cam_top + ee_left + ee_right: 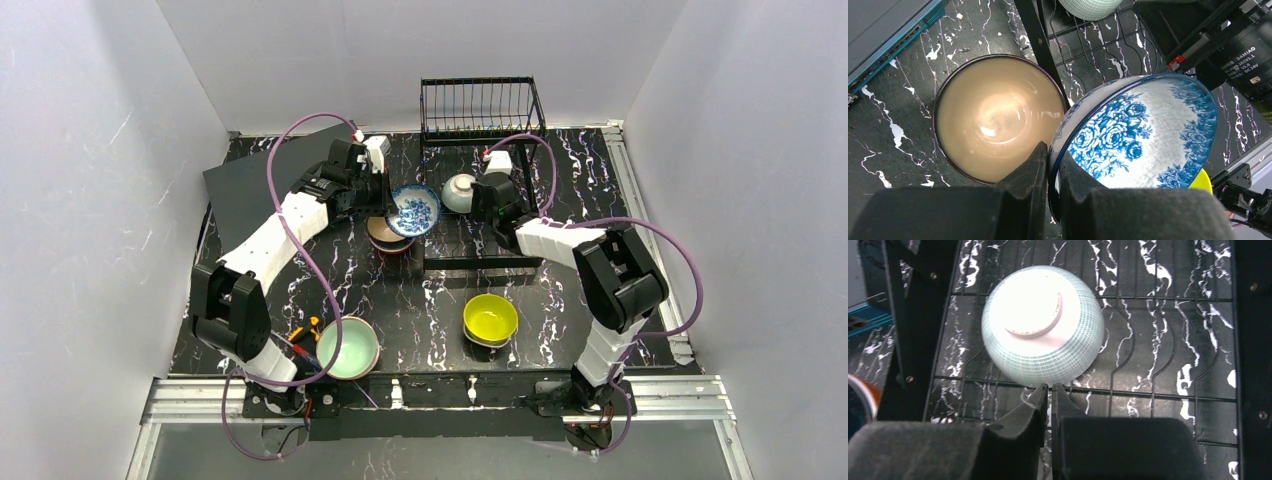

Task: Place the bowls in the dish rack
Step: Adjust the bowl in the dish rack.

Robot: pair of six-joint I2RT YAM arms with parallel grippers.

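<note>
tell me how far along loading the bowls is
Done: one pale grid-patterned bowl lies upside down on the dish rack floor, right jaws at its edge. In hand: left jaws pinch the blue-and-white bowl by its rim. To go: beige bowl, mint-green bowl, yellow bowl on the table.

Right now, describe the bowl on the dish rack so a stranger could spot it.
Find the black wire dish rack at the back. On its flat wire base, in front of the upright basket, lies one pale bowl. Unlike the blue-flowered bowl beside it in the left claw, it is tipped over, foot ring showing, with a fine greenish grid outside.
</note>
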